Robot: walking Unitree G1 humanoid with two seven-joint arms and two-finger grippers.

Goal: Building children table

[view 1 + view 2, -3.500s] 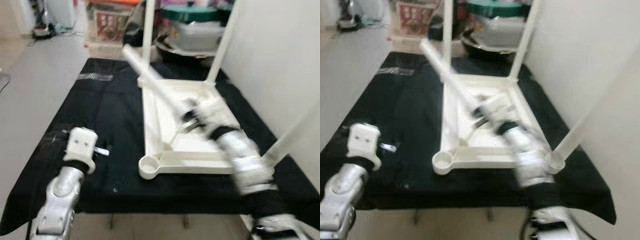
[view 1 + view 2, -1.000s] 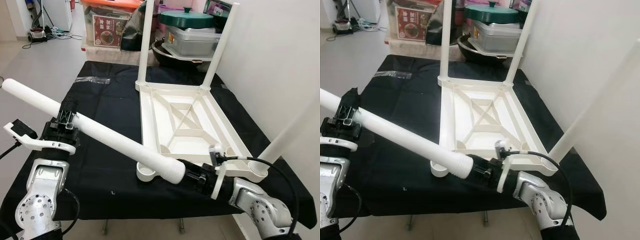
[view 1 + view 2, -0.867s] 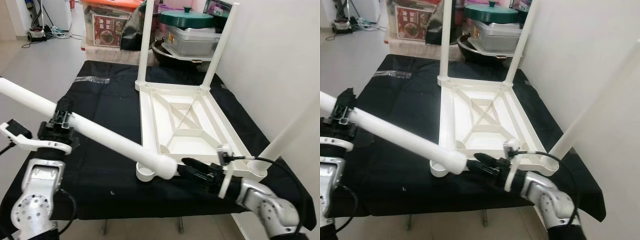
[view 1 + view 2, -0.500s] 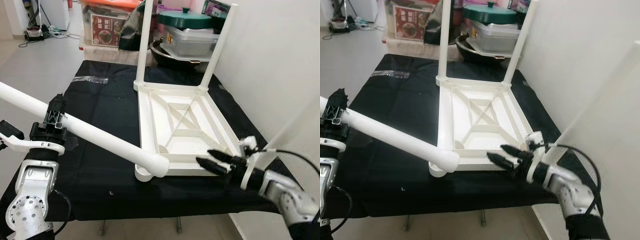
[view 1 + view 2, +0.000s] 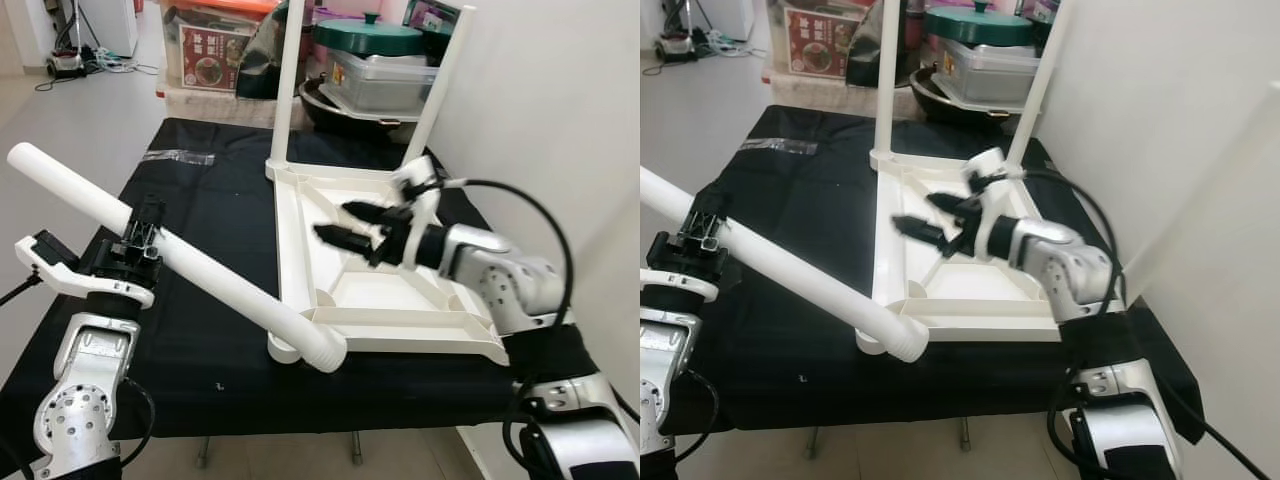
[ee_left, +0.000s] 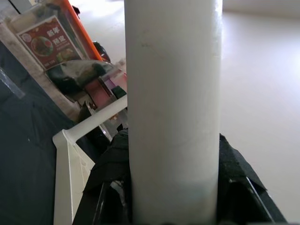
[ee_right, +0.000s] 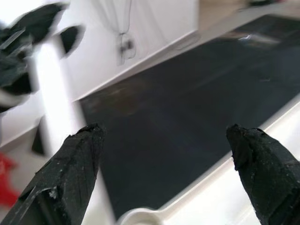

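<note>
Upturned on the black-draped counter (image 5: 200,210), the white children table (image 5: 385,300) is seen in the left eye view with its underside up, two legs (image 5: 288,85) standing at its far corners and its near edge lying close to the counter's front edge. A loose white leg (image 5: 180,260) is gripped near its middle by the left tool (image 5: 135,245), its lower end held in the air above the near left corner socket (image 5: 285,347). Bare black cloth is left between that leg and the counter's left edge. In the right eye view, the right tool (image 5: 930,222) is held wide and unladen above the table frame. In the left wrist view, the leg (image 6: 172,108) is clasped between the black fingers (image 6: 108,187). In the right wrist view, the two fingertips (image 7: 65,178) are spread far apart over the dark cloth (image 7: 187,108).
</note>
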